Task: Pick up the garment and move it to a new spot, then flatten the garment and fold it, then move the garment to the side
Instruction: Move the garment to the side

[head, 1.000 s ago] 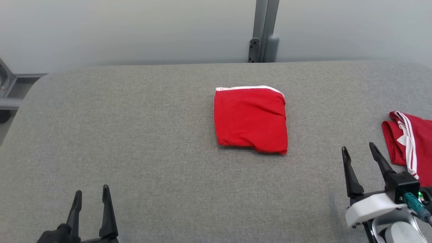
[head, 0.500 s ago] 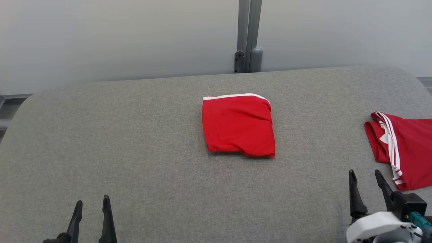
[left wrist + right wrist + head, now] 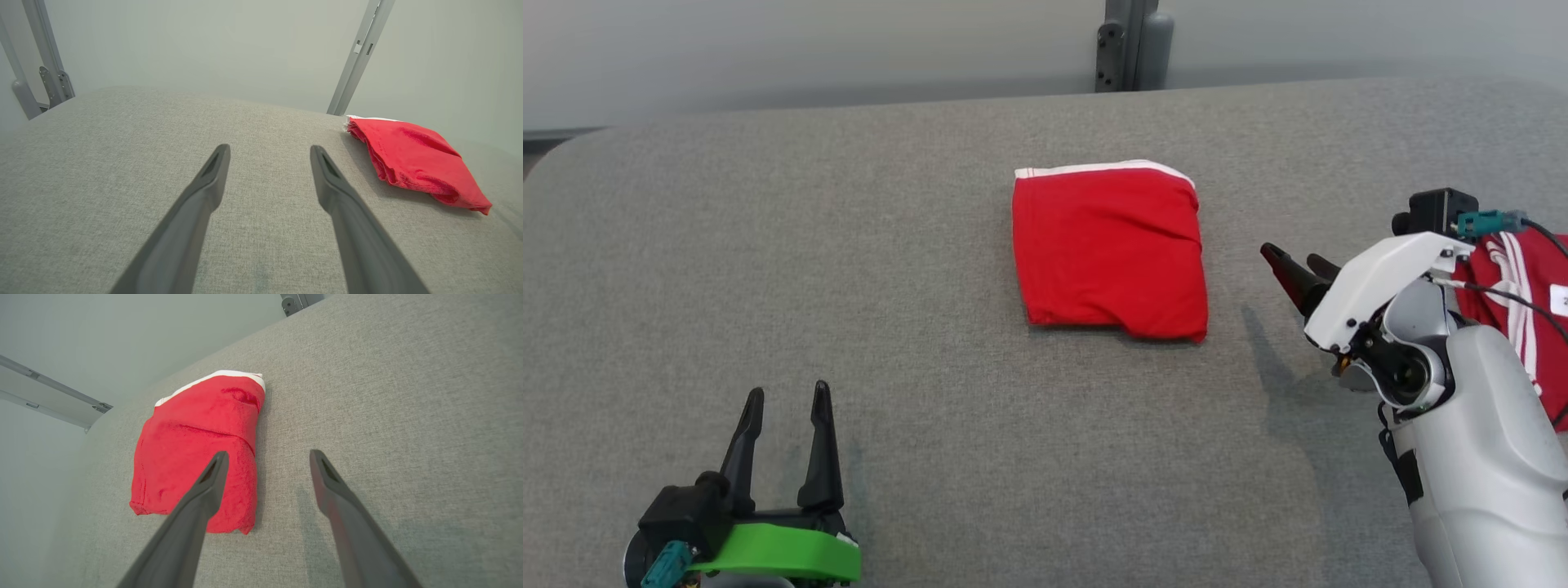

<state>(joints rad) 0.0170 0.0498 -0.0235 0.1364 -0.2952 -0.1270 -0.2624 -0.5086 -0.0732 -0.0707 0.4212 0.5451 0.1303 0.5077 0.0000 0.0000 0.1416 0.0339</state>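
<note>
the folded garment (image 3: 1109, 249) is lying in the middle of the table (image 3: 890, 286). the right gripper (image 3: 1290, 256) is hovering spread near its right edge; the left gripper (image 3: 788, 389) is idling spread, well apart. the pinch should be catching every layer.

Dark tapered fingers (image 3: 822, 449) join a green left bracket (image 3: 776, 554), white right cover (image 3: 1376, 282)

The table (image 3: 915, 343) offers open room along its near edge and left half. The folded red garment (image 3: 1109, 249) occupies the middle toward the far edge, and a second red garment (image 3: 1550, 269) crowds the right edge.
</note>
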